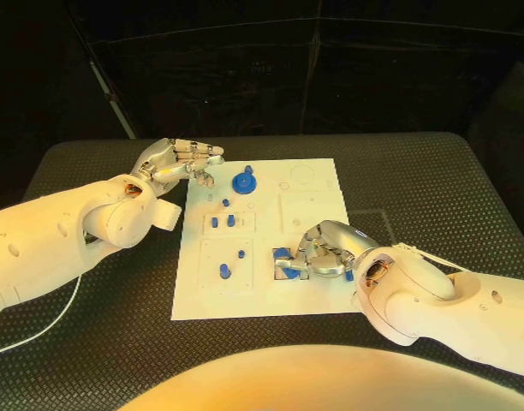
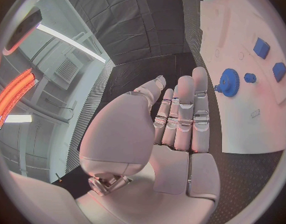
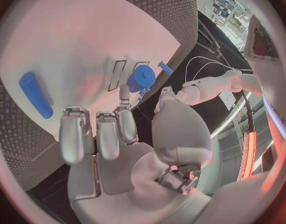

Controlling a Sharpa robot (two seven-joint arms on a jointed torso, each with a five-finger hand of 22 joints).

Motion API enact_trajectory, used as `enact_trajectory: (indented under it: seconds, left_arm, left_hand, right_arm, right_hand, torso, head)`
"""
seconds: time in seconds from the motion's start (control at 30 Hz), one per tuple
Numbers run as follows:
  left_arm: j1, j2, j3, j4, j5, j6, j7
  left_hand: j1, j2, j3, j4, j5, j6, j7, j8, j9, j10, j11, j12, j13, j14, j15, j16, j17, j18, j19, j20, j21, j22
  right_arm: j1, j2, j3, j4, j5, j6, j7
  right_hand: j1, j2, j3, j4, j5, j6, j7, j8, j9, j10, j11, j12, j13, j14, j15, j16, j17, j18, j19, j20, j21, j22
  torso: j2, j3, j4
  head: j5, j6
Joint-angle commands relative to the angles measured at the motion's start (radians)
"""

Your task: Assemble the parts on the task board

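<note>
**Head view: two robot hands at the white board**

Head view shows the black worktop (image 1: 460,188) carrying the white task board (image 1: 306,201) in its middle. The left robot hand (image 1: 178,161) hovers at the board's far left corner, fingers straight and close together, grasping nothing. The right robot hand (image 1: 324,250) rests on the board's near right part, fingers curled down beside a blue part; whether it grips that part I cannot tell. A blue gear (image 1: 246,181) lies near the left robot hand, and small blue parts (image 1: 225,271) sit along the board's left side.
</note>
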Motion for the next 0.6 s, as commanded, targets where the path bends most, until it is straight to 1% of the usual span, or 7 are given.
enact_trajectory:
  seconds: [0.03,0.27,0.37,0.47,0.53,0.6]
  left_arm:
    - [0.001,-0.001,0.001,0.003,0.0,0.01,0.003]
    - [0.001,-0.002,0.001,0.002,0.0,0.011,0.002]
    - [0.001,-0.003,0.001,0.003,0.0,0.01,0.002]
    - [0.001,-0.004,0.001,0.003,0.0,0.01,0.002]
    - [0.001,-0.004,0.001,0.003,0.0,0.01,0.001]
    - [0.001,-0.005,0.001,0.004,0.0,0.01,0.001]
  left_hand:
    - [-0.001,0.012,-0.007,-0.002,0.001,-0.003,-0.002,0.005,0.001,-0.005,0.0,0.005,0.001,-0.009,-0.001,-0.004,-0.002,0.02,-0.001,0.007,-0.005,-0.002]
    - [-0.001,0.012,-0.007,-0.002,0.001,-0.003,-0.002,0.005,0.001,-0.005,0.0,0.005,0.001,-0.009,-0.001,-0.004,-0.002,0.02,-0.001,0.007,-0.005,-0.002]
    - [-0.001,0.012,-0.007,-0.002,0.001,-0.003,-0.002,0.005,0.001,-0.005,0.0,0.005,0.001,-0.009,-0.001,-0.004,-0.002,0.02,-0.001,0.007,-0.005,-0.002]
    - [-0.001,0.012,-0.007,-0.002,0.001,-0.003,-0.002,0.005,0.001,-0.005,0.0,0.005,0.001,-0.009,-0.001,-0.004,-0.002,0.02,-0.001,0.007,-0.005,-0.002]
    - [-0.001,0.012,-0.007,-0.002,0.001,-0.003,-0.002,0.005,0.001,-0.005,0.0,0.005,0.001,-0.009,-0.001,-0.004,-0.002,0.02,-0.001,0.007,-0.005,-0.002]
    - [-0.001,0.012,-0.007,-0.002,0.001,-0.003,-0.002,0.005,0.001,-0.005,0.0,0.005,0.001,-0.009,-0.001,-0.004,-0.002,0.02,-0.001,0.007,-0.005,-0.002]
  right_arm:
    - [0.001,-0.007,0.0,0.008,-0.014,0.011,0.002]
    - [0.001,-0.014,0.0,0.017,-0.017,0.051,-0.002]
    - [0.001,-0.015,0.0,0.02,-0.018,0.065,-0.001]
    - [0.001,-0.014,0.0,0.021,-0.017,0.076,0.003]
    - [0.001,-0.012,0.0,0.022,-0.014,0.086,0.008]
    - [0.001,-0.011,0.0,0.022,-0.007,0.094,0.012]
  right_hand:
    - [-0.005,0.01,0.008,0.0,0.007,0.012,-0.001,0.007,0.002,0.004,-0.007,-0.001,0.003,0.083,-0.008,0.0,0.155,-0.02,0.045,-0.01,0.007,0.105]
    - [-0.009,0.02,0.012,0.0,0.013,0.019,-0.004,0.011,0.004,0.009,-0.01,0.003,0.009,0.083,-0.01,0.001,0.157,-0.02,0.046,-0.011,0.008,0.106]
    - [-0.008,0.029,0.016,-0.001,0.022,0.022,-0.006,0.012,0.005,0.011,-0.011,0.003,0.011,0.083,-0.012,0.001,0.158,-0.021,0.047,-0.012,0.008,0.107]
    - [0.0,0.043,0.022,-0.002,0.057,0.024,-0.008,0.012,0.006,0.013,-0.013,0.003,0.013,0.083,-0.013,0.001,0.158,-0.021,0.047,-0.014,0.009,0.108]
    - [0.028,0.055,0.029,-0.003,0.091,0.026,-0.009,0.012,0.007,0.015,-0.015,0.003,0.015,0.083,-0.014,0.001,0.159,-0.021,0.047,-0.016,0.009,0.11]
    - [0.052,0.069,0.034,-0.006,0.107,0.027,-0.009,0.011,0.007,0.016,-0.015,0.004,0.017,0.084,-0.015,0.001,0.16,-0.021,0.047,-0.016,0.009,0.11]
  torso:
    - [0.001,0.0001,0.0]
    - [0.0,0.0,0.0003]
    - [0.001,0.0,0.0008]
    - [0.001,-0.0004,0.0012]
    - [0.001,-0.0005,0.0012]
    - [0.001,-0.0005,0.0016]
  head:
    - [0.0,-0.001]
    - [0.0,-0.004]
    - [-0.002,-0.004]
    - [-0.002,-0.004]
    - [-0.002,-0.005]
    - [-0.002,-0.006]
